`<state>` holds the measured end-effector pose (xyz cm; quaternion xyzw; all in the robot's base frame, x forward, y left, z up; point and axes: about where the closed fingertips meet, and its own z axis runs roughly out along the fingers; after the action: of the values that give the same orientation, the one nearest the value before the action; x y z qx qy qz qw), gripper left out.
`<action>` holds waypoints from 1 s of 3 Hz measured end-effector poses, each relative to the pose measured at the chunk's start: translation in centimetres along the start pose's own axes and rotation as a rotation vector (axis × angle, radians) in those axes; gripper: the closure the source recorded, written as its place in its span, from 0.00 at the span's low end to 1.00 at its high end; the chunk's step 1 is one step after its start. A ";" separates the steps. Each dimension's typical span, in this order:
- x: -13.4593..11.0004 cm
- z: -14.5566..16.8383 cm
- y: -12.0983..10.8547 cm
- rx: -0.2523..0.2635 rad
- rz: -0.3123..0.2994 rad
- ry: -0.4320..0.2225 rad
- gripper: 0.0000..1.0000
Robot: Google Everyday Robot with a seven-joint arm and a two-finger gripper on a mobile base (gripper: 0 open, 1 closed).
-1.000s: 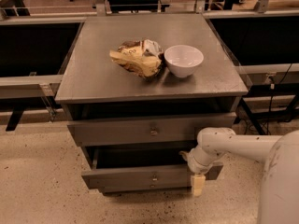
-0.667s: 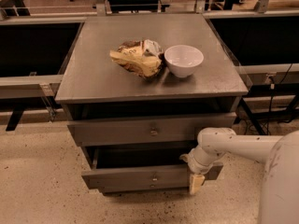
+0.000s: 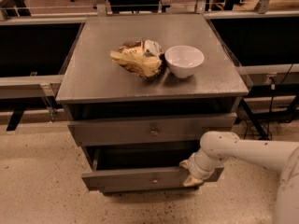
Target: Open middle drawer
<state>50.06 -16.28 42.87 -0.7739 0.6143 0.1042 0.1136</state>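
The gripper is at the right end of the middle drawer front, which stands pulled out. I cannot tell its grasp state. The arm is cut off at the right edge. On the desk, a snack bag lies beside a white bowl. The upper drawer appears slightly out.

Your smooth cream plastic gripper at the matt grey metal middle drawer front; glossy white bowl.
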 end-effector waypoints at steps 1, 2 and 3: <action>-0.1 -0.4 -0.1 0.000 0.000 0.000 0.65; -0.2 -0.5 -0.2 0.000 0.000 0.000 0.64; -2.3 -0.4 3.3 -0.038 -0.012 -0.053 0.46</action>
<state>46.31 -15.02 43.82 -0.7765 0.6044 0.1355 0.1156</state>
